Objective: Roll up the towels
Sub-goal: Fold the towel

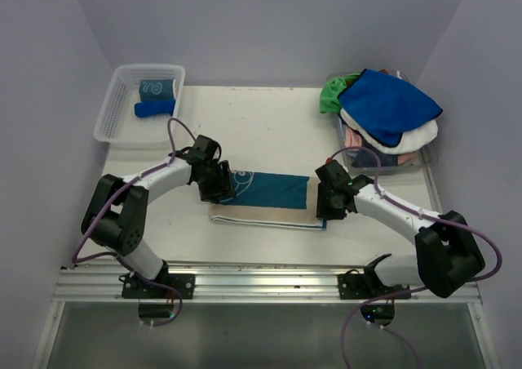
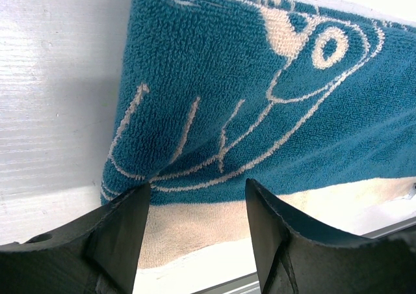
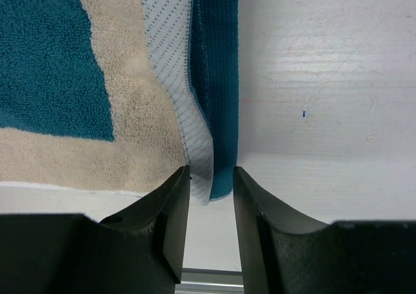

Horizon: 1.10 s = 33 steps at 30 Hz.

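Lying flat in the middle of the tabletop [image 1: 269,132] is the teal and beige towel [image 1: 273,193]. It is folded into a long strip that runs from 9 o'clock to 3 o'clock. White lines draw a fish face on its teal part [image 2: 260,99].

The left fingers [image 1: 222,191] are at the 9 o'clock end of the strip. They are spread wide over that end and hold nothing. The right fingers [image 1: 325,208] are at the 3 o'clock end. They are close together, and the thin folded edge of the towel [image 3: 218,112] is not yet pinched between their tips.

At 2 o'clock a clear bin [image 1: 424,161] holds a heap of towels. A royal blue towel [image 1: 387,104] lies on top, a green towel [image 1: 333,95] pokes out at its side, and a white towel [image 1: 412,140] and a pink towel [image 1: 354,139] are under it.

At 10 o'clock stands a mesh basket [image 1: 114,116]. A rolled blue towel [image 1: 153,108] lies inside it, with a teal roll [image 1: 157,86] just behind.
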{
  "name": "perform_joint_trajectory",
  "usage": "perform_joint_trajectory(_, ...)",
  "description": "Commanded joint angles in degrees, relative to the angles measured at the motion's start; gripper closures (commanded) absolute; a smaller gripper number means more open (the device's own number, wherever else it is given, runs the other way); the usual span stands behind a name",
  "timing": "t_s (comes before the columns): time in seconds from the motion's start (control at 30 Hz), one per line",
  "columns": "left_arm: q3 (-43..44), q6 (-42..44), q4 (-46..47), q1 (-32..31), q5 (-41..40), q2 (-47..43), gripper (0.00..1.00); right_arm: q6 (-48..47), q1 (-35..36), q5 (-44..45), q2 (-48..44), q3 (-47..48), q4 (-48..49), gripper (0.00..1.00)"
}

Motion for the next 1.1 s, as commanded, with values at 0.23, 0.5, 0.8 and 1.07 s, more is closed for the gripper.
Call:
perform_joint_trajectory(0.23, 1.0, 1.8, 1.4, 0.7, 0.1, 0.7, 0.36, 0.5, -0.1, -1.3, 1.2, 0.7, 2.3, 0.84)
perform_joint_trajectory(0.5, 1.1, 2.0, 1.4, 0.7, 0.2, 0.8, 0.36, 0.6, -0.1, -2.0, 2.0, 0.7, 2.9, 0.89)
perform_joint_trajectory(0.8, 1.4, 1.8, 1.4, 0.7, 0.1, 0.8, 0.36, 1.0, -0.1, 0.5, -2.2, 1.3, 0.7, 1.00)
perform_joint_trajectory(1.07, 2.0, 1.8, 1.0, 0.7, -0.3, 0.3, 0.36, 1.4, -0.1, 3.3, -6.0, 0.4, -2.9, 1.00)
